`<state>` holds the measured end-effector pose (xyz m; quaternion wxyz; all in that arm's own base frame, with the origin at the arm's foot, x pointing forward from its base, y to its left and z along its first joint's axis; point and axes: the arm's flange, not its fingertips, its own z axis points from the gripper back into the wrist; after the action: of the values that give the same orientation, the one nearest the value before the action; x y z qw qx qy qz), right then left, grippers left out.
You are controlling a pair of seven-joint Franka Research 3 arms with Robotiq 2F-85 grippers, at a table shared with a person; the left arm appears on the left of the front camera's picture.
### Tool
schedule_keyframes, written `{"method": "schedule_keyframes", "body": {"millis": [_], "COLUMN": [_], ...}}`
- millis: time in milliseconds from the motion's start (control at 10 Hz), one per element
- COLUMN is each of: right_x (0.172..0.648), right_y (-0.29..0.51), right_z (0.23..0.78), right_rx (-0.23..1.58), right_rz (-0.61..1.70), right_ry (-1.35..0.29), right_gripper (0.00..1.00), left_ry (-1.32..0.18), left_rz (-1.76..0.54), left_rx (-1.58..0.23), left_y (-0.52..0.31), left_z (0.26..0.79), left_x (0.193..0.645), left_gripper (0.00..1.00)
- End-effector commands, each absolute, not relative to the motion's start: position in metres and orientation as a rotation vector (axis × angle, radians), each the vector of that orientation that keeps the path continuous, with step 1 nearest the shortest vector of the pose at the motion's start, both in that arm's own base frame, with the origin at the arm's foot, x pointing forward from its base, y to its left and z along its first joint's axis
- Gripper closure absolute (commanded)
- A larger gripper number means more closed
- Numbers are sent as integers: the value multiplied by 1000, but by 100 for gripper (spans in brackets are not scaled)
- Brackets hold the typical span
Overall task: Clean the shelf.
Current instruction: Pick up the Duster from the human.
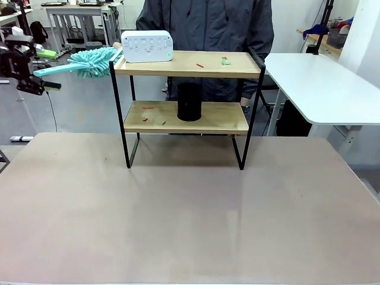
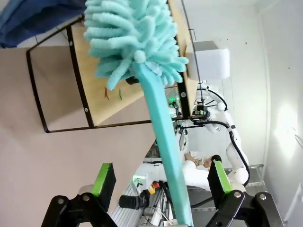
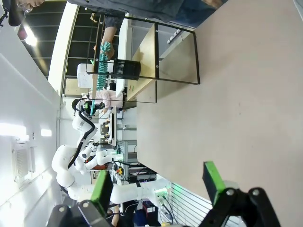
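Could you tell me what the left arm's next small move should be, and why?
Probably close the left gripper on the duster: its teal handle runs between the open green pads, touching neither, while a person's hand seems to hold the fluffy end. Scraps lie on the shelf, unswept.

Left wrist view: duster [image 2: 135,42] handle runs down between the wide-set jaws and off the bottom edge; what bears it is a person's hand at the fluffy end. The shelf [image 2: 94,106] is cut by the top edge, its upper board partly behind the duster head.

Front view: left gripper [image 1: 50,70] partly cut by the left edge, dark parts hard to separate. Red and green scraps [image 1: 200,65] on both boards, too small to identify. Black cylinder [image 1: 189,102] and shelf cover the person [image 1: 208,24] at the waist; upper body cut by the top edge.
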<state>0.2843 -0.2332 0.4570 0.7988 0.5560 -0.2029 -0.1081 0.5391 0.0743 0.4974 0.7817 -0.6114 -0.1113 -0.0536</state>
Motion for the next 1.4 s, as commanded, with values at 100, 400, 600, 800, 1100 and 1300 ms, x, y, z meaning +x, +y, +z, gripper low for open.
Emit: {"method": "schedule_keyframes", "body": {"millis": [100, 400, 600, 800, 1100, 1300], "right_x": [285, 285, 285, 285, 285, 285], "right_y": [-233, -233, -233, -233, -233, -233], "right_z": [457, 457, 457, 457, 457, 457], "right_rx": [1198, 1198, 1198, 1198, 1198, 1198], "right_rz": [-209, -209, -209, -209, -209, -209], "right_ry": [-462, -462, -462, -462, -462, -462], "right_gripper": [0, 0, 0, 0, 0, 0], "left_ry": [-209, -234, -240, -249, -282, -304], "left_rz": [-37, -11, 9, 12, 17, 22], "left_rx": [-1365, -1398, -1407, -1417, -1415, -1409], "left_y": [58, 54, 53, 53, 54, 55], "left_z": [495, 498, 496, 494, 496, 497], "left_x": [547, 552, 553, 552, 552, 552], "left_gripper": [0, 0, 0, 58, 100, 95]}}
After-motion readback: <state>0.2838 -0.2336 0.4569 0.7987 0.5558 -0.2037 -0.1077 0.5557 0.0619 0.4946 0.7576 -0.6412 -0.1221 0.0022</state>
